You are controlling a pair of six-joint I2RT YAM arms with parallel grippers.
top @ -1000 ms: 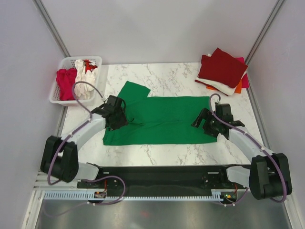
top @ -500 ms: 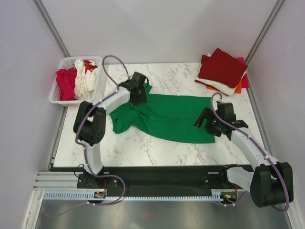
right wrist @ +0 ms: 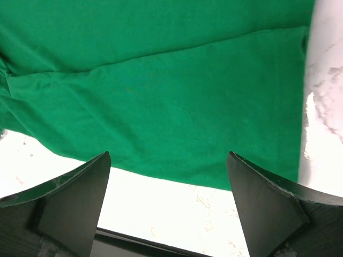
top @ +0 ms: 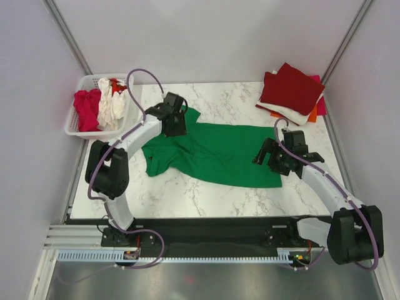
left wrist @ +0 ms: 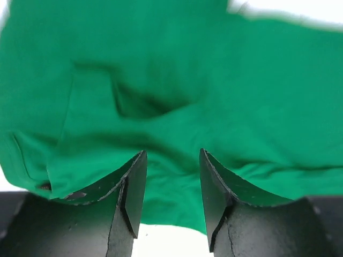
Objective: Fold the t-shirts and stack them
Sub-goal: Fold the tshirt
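Green shirt [top: 215, 156]: looked soft, light and limp; lay rumpled under the left gripper [left wrist: 171, 155].
Left gripper: jaws narrowly parted, holding nothing.
Right gripper [right wrist: 169, 155]: gaped wide; the hem below it was probably the best hold.

A white marble-patterned table [top: 231, 100] was enclosed by plain pale walls [top: 206, 37] behind it and at both sides, evenly lit, with slanted metal posts [top: 67, 36] set at its far corners and a black rail [top: 212, 226] and grey metal sheet [top: 206, 281] laid along its near edge.
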